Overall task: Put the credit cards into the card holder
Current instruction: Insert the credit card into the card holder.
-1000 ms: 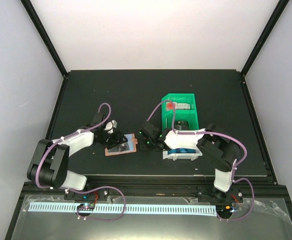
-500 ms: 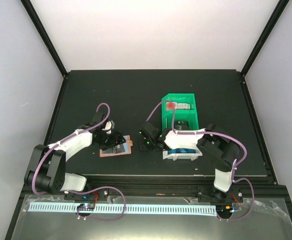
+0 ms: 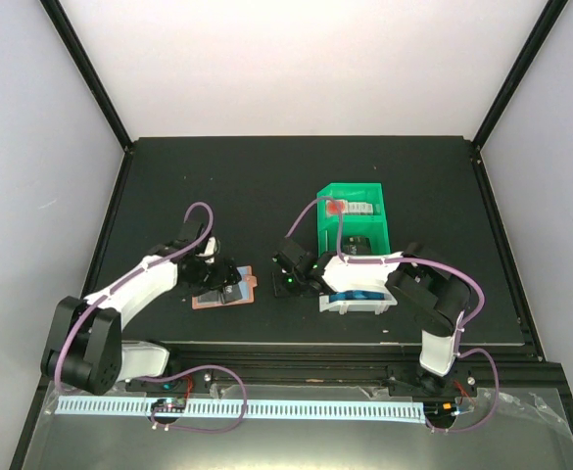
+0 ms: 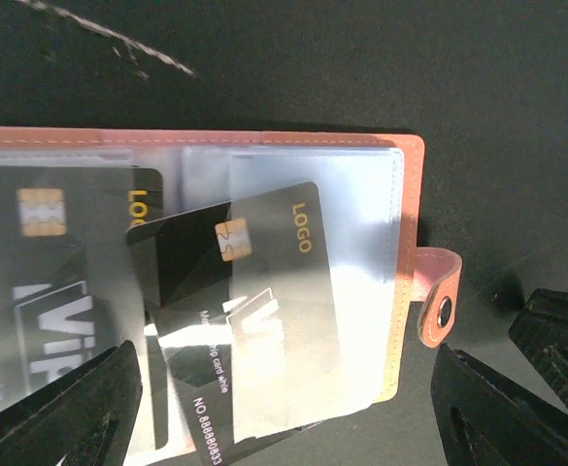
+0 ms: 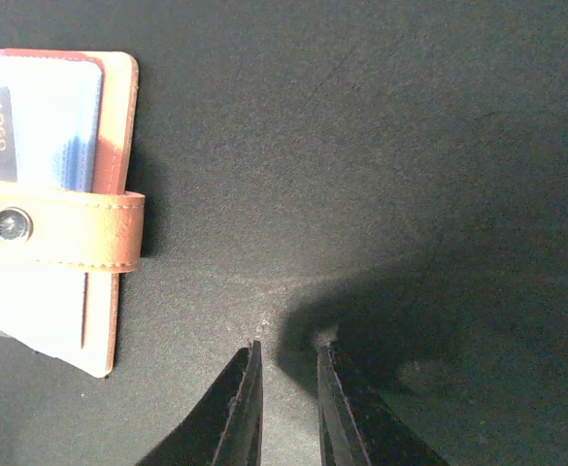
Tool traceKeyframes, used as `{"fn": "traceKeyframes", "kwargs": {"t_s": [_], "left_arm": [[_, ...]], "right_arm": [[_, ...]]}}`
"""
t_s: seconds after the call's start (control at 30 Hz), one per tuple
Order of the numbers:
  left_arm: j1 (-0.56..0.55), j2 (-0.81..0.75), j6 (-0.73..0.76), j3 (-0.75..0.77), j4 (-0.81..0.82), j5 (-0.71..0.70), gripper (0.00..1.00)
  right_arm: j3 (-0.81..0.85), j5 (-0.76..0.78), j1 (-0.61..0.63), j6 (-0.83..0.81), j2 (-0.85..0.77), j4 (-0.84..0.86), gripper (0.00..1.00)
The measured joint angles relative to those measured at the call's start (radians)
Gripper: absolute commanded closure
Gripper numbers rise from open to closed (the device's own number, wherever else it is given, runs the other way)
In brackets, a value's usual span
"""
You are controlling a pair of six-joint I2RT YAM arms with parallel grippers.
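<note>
Nearest the arm bases, the salmon-pink card holder (image 3: 222, 293) lies open on the dark surface (image 3: 266, 186), and it now sits a little further left and nearer the front edge than a second ago. The left claw (image 3: 217, 278) hovers right over it and has spread wide since then; in the left wrist view its fingers (image 4: 55, 408) stand far apart at either side and grip nothing. Between them, the open holder shows clear plastic pockets, with a black credit card (image 4: 264, 291) lying tilted and partly under the right-hand pocket, its lower corner sticking out. A second black card (image 4: 41, 262) lies in the left-hand pocket. The snap tab (image 4: 437, 301) juts from the holder's right edge. Just to the right, the right claw (image 3: 288, 282) has not moved: its fingers (image 5: 240, 408) are nearly together with only a slim gap, holding nothing, near the surface beside the tab. Behind its forearm sits a white bin (image 3: 350, 308) with a larger blue thing in it, unchanged. Further back stands the green bin (image 3: 355, 188), also where it was.
</note>
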Motion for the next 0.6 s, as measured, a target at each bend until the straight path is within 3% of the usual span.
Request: {"fn": "traceKeyframes", "kwargs": {"t_s": [0.6], "left_arm": [[-0.014, 0.052, -0.006, 0.0, 0.017, -0.018, 0.25]], "right_arm": [[0.067, -0.033, 0.034, -0.042, 0.057, 0.006, 0.81]]}}
